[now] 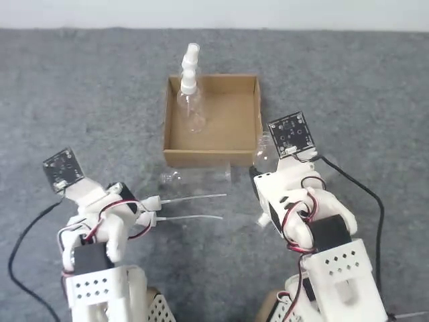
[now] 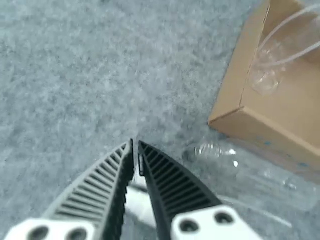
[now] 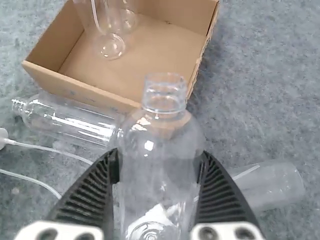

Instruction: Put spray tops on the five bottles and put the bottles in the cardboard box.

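A: We start with the held bottle [image 3: 160, 130]. It is clear plastic with round shoulders, and its threaded neck is open and bare. The right gripper [image 3: 159, 157] has its ribbed black fingers spread around the body and pressed against both sides. It holds the bottle just outside the front right corner of the cardboard box [image 1: 212, 157].

B: Inside the box we count a pair of capped bottles [image 1: 191, 104] in the back left corner, each wearing a white spray top [image 1: 190, 64].

A: What lies around the held one?

B: We find a lying bottle [image 1: 194, 178] on its side along the front wall of the box, its bare neck toward the left arm's side. A fifth bottle [image 3: 270, 182] lies on the carpet [image 1: 80, 100] beside the right gripper, partly hidden behind one finger.

A: Near the left arm we see two loose spray tops [image 1: 153, 201]. They have white heads and long thin tubes, which run side by side toward the right arm.

B: The left gripper [image 2: 135, 146] sits over those heads with its fingers drawn almost together. A white piece shows in the narrow gap, but we cannot tell whether it is pinched or only lies underneath.

A: We also find the clear walls of the capped bottles hard to trace against the brown card. The carpet is grey and short-piled.
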`<action>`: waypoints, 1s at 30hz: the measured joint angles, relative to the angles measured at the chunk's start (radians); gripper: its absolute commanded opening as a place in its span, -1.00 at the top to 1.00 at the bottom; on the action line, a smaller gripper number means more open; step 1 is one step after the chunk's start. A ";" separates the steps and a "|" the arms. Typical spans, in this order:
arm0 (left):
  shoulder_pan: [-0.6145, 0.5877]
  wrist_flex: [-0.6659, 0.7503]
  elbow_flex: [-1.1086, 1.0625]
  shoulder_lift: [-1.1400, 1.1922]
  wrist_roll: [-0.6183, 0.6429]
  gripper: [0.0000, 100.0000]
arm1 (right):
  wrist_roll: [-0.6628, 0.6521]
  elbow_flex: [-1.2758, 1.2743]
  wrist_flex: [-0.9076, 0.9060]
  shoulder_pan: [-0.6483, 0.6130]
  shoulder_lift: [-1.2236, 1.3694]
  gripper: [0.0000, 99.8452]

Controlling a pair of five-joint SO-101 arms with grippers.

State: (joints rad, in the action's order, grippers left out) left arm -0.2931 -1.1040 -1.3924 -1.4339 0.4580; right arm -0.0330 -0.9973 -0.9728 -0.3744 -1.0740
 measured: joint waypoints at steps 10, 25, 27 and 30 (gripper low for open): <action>0.035 -0.138 0.101 0.000 -0.009 0.98 | 0.000 0.000 0.008 0.032 0.000 0.92; 0.084 -0.138 0.249 0.388 0.005 0.97 | 0.003 0.000 0.009 0.057 0.000 0.92; 0.084 -0.138 0.281 0.494 0.005 0.97 | 0.003 0.000 0.009 0.057 0.000 0.92; 0.084 -0.138 0.310 0.623 0.005 0.97 | 0.003 0.000 0.009 0.057 0.000 0.92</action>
State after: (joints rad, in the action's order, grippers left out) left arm -0.2087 -1.2421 -1.0825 -0.8109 0.4626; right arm -0.0299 -0.9973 -0.9636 -0.3176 -1.0740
